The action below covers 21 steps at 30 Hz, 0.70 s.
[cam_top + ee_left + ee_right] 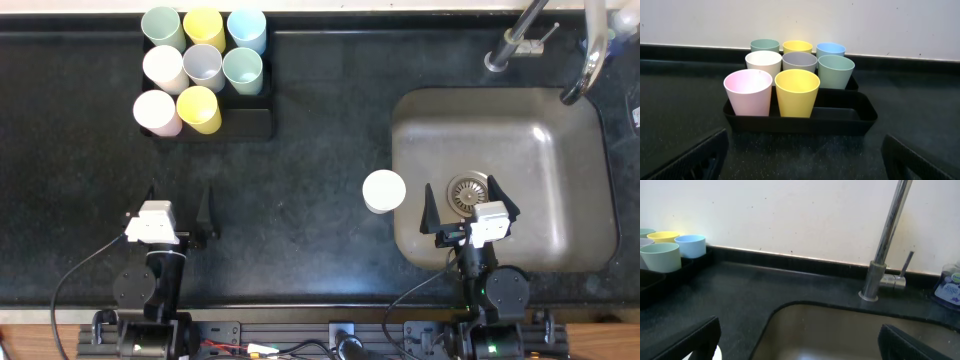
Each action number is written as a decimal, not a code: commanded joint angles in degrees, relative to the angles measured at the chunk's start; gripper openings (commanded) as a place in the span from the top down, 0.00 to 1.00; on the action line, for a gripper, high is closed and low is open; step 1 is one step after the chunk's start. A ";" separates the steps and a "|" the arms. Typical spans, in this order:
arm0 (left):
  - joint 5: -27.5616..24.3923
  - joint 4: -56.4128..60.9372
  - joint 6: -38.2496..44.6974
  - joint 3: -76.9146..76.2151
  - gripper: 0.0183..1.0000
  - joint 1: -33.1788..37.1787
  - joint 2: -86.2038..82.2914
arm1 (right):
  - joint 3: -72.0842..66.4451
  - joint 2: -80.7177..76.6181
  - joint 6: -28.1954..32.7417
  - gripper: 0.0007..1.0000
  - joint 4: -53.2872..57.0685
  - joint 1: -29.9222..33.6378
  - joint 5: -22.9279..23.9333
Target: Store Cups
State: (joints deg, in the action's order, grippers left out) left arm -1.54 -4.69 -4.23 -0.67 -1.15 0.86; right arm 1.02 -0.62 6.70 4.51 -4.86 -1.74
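Cup (384, 190) beside sink (545, 160), overhead view

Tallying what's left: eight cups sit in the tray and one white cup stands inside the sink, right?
No. The white cup stands on the counter beside the sink, not inside it, as the top view shows. The tray does hold eight cups.

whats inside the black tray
Eight upright cups stand in the tray: three by the wall, three in the middle, a pink cup and a yellow cup in the near row. The near slot beside the yellow one is bare. The floor under the cups is covered.
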 commanded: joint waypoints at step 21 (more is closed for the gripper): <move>-0.96 0.07 1.03 0.20 0.00 -0.52 -0.70 | 34.84 -16.06 -0.28 0.00 22.91 -0.09 -1.77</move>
State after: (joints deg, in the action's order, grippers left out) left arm -1.54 -4.71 -4.23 -0.67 -1.15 0.82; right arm 23.92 -10.11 6.63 25.15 -4.86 -2.52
